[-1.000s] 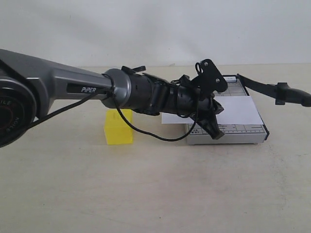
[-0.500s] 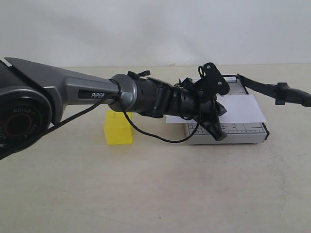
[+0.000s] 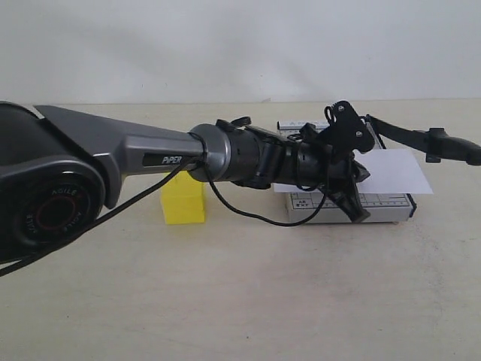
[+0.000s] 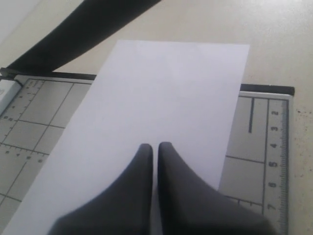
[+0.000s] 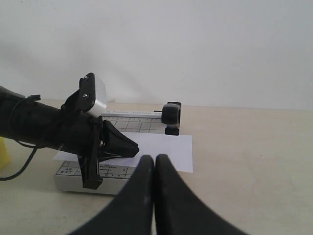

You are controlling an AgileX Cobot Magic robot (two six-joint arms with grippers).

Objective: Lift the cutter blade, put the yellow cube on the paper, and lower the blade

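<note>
Left hand (image 4: 152,146): together over plain white paper sheet (image 4: 171,93) | right hand (image 5: 155,157): together, empty | long black cutter blade (image 3: 398,133): raised

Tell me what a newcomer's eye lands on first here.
The big grey left arm fills the exterior view, stretching from the left edge to the grey cutter base. Its left gripper is shut, tips down at the white paper lying there. Behind the arm, the yellow cube glows on the table left of the base, and the cutter blade stands lifted, angling off to the right.
</note>
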